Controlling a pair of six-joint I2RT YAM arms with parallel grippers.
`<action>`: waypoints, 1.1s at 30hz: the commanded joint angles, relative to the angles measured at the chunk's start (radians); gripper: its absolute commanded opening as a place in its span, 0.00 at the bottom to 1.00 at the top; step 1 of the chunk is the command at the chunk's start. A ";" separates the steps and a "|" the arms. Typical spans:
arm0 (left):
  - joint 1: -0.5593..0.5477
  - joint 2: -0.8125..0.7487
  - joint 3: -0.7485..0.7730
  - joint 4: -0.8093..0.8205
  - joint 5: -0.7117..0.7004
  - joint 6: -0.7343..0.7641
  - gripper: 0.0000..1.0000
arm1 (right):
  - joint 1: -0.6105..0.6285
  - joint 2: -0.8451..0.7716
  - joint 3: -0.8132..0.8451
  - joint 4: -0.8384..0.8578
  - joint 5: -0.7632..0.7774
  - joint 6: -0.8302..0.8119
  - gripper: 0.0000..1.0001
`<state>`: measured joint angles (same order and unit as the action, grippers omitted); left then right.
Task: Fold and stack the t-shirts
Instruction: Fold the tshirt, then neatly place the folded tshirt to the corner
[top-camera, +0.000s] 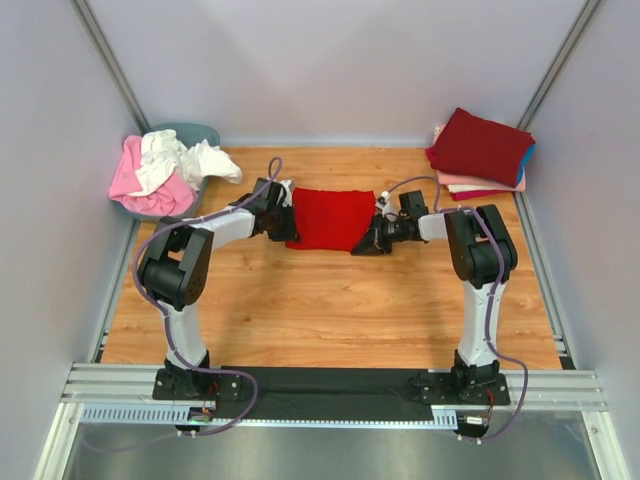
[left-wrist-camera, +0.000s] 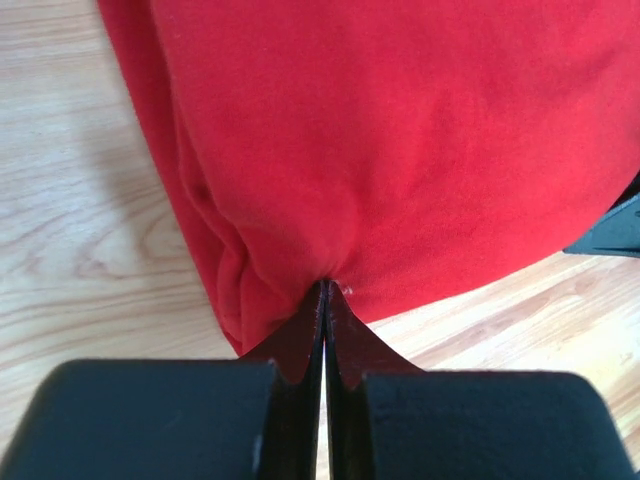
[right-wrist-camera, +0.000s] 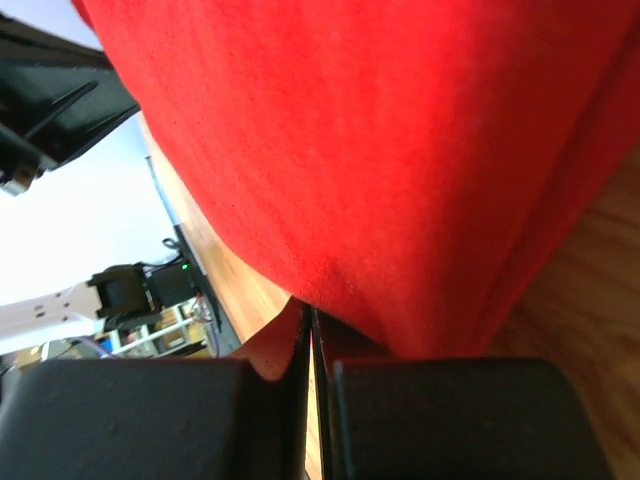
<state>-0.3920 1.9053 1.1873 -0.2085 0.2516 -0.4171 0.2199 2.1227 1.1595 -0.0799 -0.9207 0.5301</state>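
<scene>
Where the overhead view begins at the left, one grey tub (top-camera: 200, 133) at the far-left corner of the table (top-camera: 330, 310) holds one pink t-shirt (top-camera: 135, 182) and white cloth (top-camera: 170, 152), perhaps two shirts, though the bunching hides the count. Next, the left gripper (top-camera: 289, 222), jaws pressed together, pinches the left edge of the single bright red t-shirt (top-camera: 330, 218), which spans between the two arms at mid-table. The right gripper (top-camera: 373, 237), jaws likewise clamped, pinches its right edge. At the far-right corner lies one folded stack (top-camera: 485, 180): a dark red t-shirt (top-camera: 480, 143) on top, with pink, red and blue edges beneath.
</scene>
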 joint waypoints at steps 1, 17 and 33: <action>0.041 0.015 -0.040 0.032 -0.032 0.023 0.00 | -0.028 0.069 -0.035 0.058 0.036 -0.015 0.00; -0.030 -0.227 0.060 -0.150 -0.123 0.089 0.00 | 0.041 -0.329 0.025 -0.135 0.031 -0.102 0.60; -0.090 -0.698 0.136 -0.647 -0.350 -0.025 0.63 | -0.077 -0.176 0.385 -0.394 0.408 -0.131 0.85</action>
<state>-0.4820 1.2850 1.2976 -0.6647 -0.0517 -0.4252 0.1478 1.8732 1.4818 -0.4152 -0.6098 0.4057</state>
